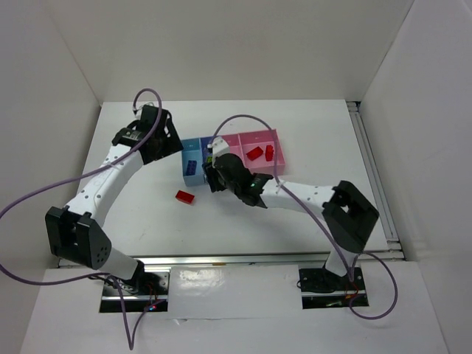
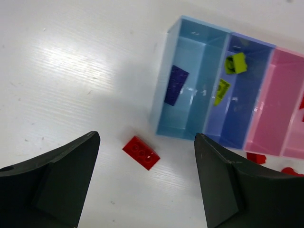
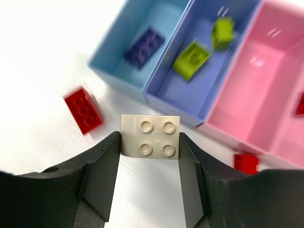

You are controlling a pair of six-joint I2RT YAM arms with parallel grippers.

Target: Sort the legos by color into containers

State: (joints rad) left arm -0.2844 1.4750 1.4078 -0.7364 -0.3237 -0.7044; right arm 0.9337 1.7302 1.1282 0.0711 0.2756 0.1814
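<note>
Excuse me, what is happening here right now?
Lego bricks are being sorted by colour into a row of bins. The right gripper holds a white brick just before the bins. The left gripper hangs open over a loose red brick on the table. A purple brick and two lime bricks are already binned.

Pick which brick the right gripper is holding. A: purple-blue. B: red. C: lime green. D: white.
D: in the right wrist view, a white brick with four studs sits clamped between the fingers of the right gripper.
</note>
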